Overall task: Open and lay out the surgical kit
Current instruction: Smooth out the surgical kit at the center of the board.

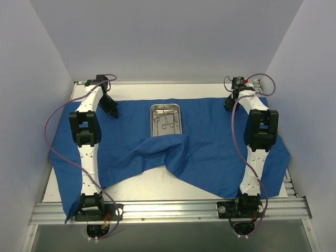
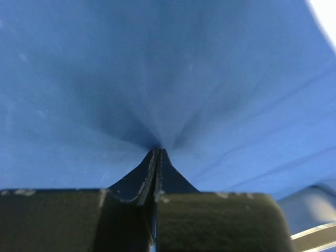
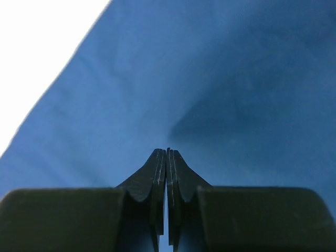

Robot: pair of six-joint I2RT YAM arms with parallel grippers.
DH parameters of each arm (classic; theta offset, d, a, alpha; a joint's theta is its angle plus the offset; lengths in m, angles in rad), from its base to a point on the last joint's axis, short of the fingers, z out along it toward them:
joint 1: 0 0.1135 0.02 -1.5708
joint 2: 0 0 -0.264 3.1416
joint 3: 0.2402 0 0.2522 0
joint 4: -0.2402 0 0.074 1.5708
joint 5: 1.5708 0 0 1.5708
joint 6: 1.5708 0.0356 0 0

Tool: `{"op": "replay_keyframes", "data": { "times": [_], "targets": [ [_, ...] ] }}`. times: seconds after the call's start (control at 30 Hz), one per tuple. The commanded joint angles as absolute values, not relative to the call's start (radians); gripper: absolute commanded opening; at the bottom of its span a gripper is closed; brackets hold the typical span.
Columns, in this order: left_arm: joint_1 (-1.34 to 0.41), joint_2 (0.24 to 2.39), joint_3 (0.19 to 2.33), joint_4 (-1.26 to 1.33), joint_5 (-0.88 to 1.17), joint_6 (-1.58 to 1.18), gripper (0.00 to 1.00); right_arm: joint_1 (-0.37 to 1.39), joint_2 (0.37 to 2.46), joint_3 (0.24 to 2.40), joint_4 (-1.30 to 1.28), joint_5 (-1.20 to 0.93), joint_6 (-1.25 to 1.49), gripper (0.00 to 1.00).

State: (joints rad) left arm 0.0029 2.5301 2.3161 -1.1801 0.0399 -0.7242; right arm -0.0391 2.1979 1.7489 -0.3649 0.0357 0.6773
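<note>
Deep-blue cloth drape (image 1: 210,149) spread on worktop (image 1: 142,185) under small shiny steel tray (image 1: 166,106). Left hand (image 2: 157,149), far-left of tray, pinches drape. Right hand (image 3: 167,149), far-right, closed; catch unclear. Best: pull corners outward evenly, low, without shifting tray.

the pale table (image 1: 142,186) carries a deep-blue cloth drape (image 1: 210,142) spread from 9 to 3 o'clock, its near edge rumpled, with bare tabletop showing at 6 o'clock.
</note>
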Motion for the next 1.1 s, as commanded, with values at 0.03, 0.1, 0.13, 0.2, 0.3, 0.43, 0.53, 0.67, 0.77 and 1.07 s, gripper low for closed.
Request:
{"op": "replay_keyframes", "data": {
  "times": [0.03, 0.1, 0.13, 0.2, 0.3, 0.43, 0.53, 0.67, 0.77, 1.07],
  "targets": [
    [0.049, 2.578, 2.387, -1.17, 0.116, -0.765, 0.02, -0.046, 2.266, 1.743, -0.354, 0.052, 0.686, 0.0],
    [0.06, 2.627, 2.407, -1.14, 0.185, -0.781, 0.02, -0.043, 2.292, 1.735, -0.338, 0.037, 0.702, 0.0],
    [0.072, 2.637, 2.407, -1.123, 0.201, -0.811, 0.02, -0.043, 2.299, 1.735, -0.334, 0.032, 0.719, 0.0],
    [0.08, 2.658, 2.396, -1.037, 0.259, -0.834, 0.02, -0.041, 2.321, 1.73, -0.321, 0.02, 0.733, 0.0],
    [0.092, 2.736, 2.446, -0.989, 0.323, -0.887, 0.02, -0.044, 2.367, 1.736, -0.308, 0.011, 0.764, 0.0],
    [0.091, 2.836, 2.577, -0.895, 0.49, -0.94, 0.02, -0.048, 2.433, 1.802, -0.304, -0.049, 0.808, 0.0],
    [0.089, 2.849, 2.571, -0.804, 0.508, -0.985, 0.02, -0.048, 2.508, 1.874, -0.31, -0.061, 0.824, 0.0],
    [0.113, 2.887, 2.582, -0.681, 0.518, -1.096, 0.02, -0.051, 2.623, 2.086, -0.389, -0.063, 0.815, 0.0],
    [0.138, 2.96, 2.663, -0.681, 0.52, -1.129, 0.02, -0.064, 2.677, 2.138, -0.393, -0.075, 0.819, 0.0],
    [0.235, 3.054, 2.764, -0.569, 0.534, -1.175, 0.02, -0.083, 2.819, 2.356, -0.437, -0.143, 0.795, 0.0]
  ]
}}
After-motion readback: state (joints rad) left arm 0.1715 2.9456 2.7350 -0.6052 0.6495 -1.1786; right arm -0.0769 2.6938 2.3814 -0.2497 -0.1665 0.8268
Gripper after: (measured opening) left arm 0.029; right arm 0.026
